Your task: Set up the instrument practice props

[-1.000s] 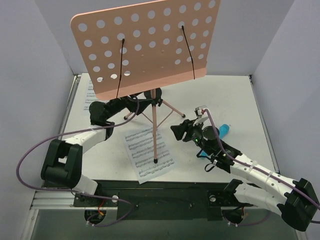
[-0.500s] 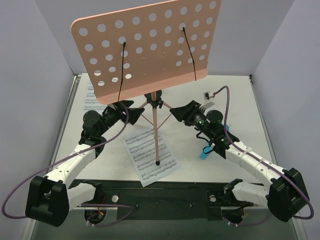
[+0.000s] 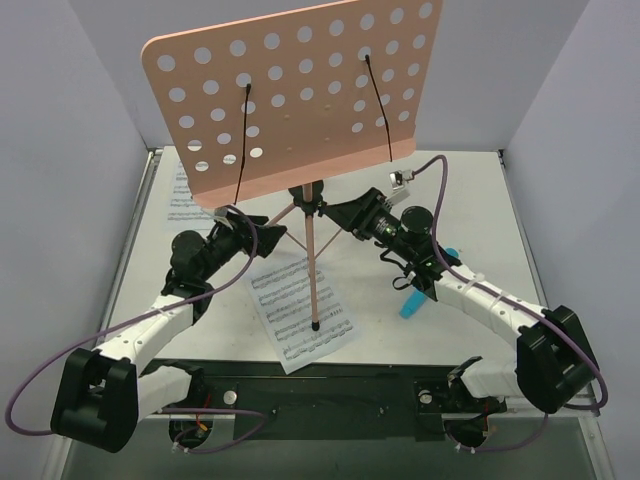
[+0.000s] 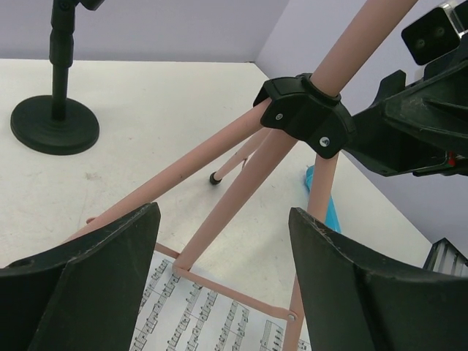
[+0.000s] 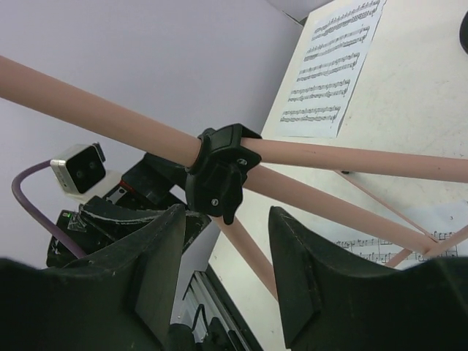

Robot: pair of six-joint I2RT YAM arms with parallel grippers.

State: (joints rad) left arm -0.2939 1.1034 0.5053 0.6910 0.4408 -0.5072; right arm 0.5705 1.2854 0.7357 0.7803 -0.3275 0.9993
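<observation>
The pink perforated music-stand desk (image 3: 295, 90) stands upright on its pink tripod (image 3: 310, 260), with two black wire page-holders across it. My left gripper (image 3: 255, 218) is open just left of the tripod's black joint (image 4: 307, 117); the legs run ahead of its fingers, untouched. My right gripper (image 3: 340, 215) is open just right of that joint (image 5: 219, 172), with nothing between its fingers. One sheet-music page (image 3: 300, 310) lies flat under the tripod's near leg. Another page (image 3: 180, 195) lies at the back left.
A blue tube (image 3: 415, 300) lies on the table under my right forearm. A black round stand base (image 4: 55, 124) sits beyond the tripod. Grey walls close in the left, back and right. A black rail (image 3: 330, 385) runs along the near edge.
The right gripper has closed in on the tripod's joint: it came up from beside the blue tube, and the left arm drew back a little and swung round to face it from the left. The stand stayed put.
</observation>
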